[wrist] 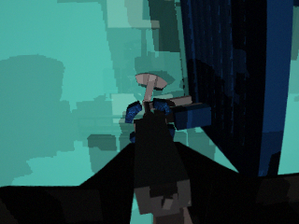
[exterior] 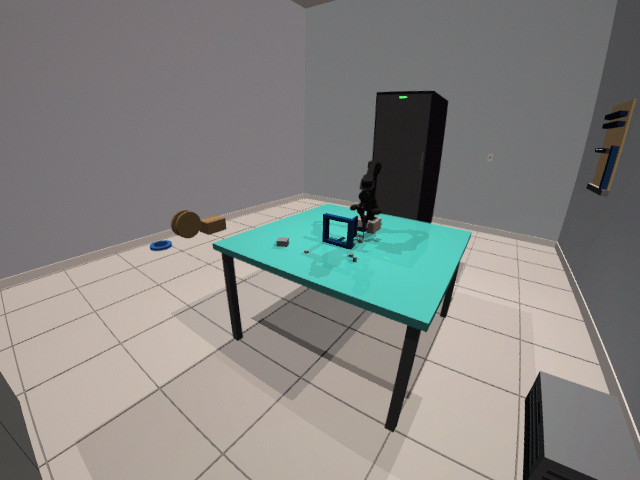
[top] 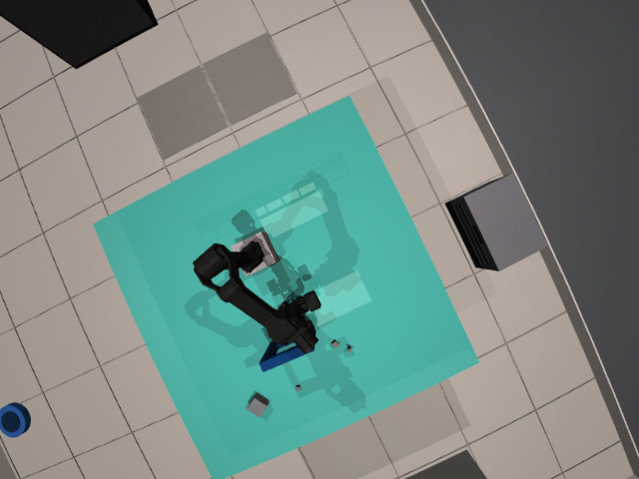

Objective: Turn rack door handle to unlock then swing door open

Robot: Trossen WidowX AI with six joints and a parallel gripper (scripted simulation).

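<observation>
The blue rack frame (top: 289, 358) (exterior: 325, 227) stands upright on the turquoise table (top: 412, 288) (exterior: 408, 289). In the exterior view its opening is see-through, with no door panel across it. The blue slatted door (wrist: 220, 56) fills the right of the wrist view, swung out of the frame; the arm hides it from above, so its exact angle cannot be told. My gripper (top: 293, 310) (exterior: 364, 219) (wrist: 153, 148) is shut on the dark upright handle (wrist: 154, 135), beside the door. A pale pinkish-beige T-shaped piece (wrist: 149, 84) shows beyond the handle. The handle's exact turn is unclear.
A grey block (top: 258, 405) (exterior: 282, 241) lies on the table on one side of the frame. Small brown pieces (top: 334, 343) (exterior: 354, 259) lie near the frame's other side, and another small piece (top: 298, 387) (exterior: 306, 251) lies in front. The arm's pale base (top: 268, 252) (exterior: 375, 224) stands behind.
</observation>
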